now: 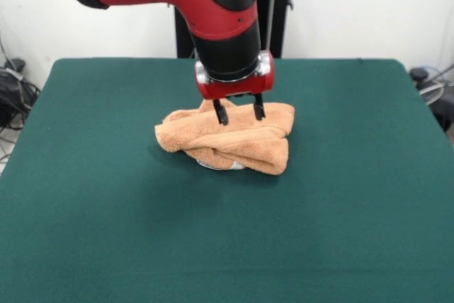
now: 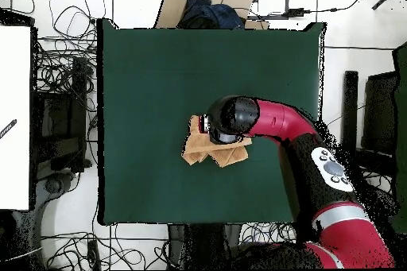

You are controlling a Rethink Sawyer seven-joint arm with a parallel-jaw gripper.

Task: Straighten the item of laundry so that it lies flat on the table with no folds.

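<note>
So, honest status check: not much of this job looks done. The towel [image 1: 228,140] is sitting near the middle of the table [image 1: 85,232], a bit toward my pedestal side, and it's bunched into a thick twisted lump, layers rolled over each other, with a bit of something white peeking out underneath at the front edge, maybe the label, can't say for sure. From above it reads as a crumpled wad of overlapping corners half hidden under my wrist, nowhere near a flat square.

My gripper [image 1: 240,111] is right over the back top of the pile, two dark fingers spread apart with the tips pointing down at the cloth. Looks to me like they're hovering a little above the top fold and haven't pinched anything, so I'd call it open and empty.

What's left, as I judge it: basically everything. Grab an edge or corner, pull the layers apart, spread it out, then deal with whatever folds remain
</note>
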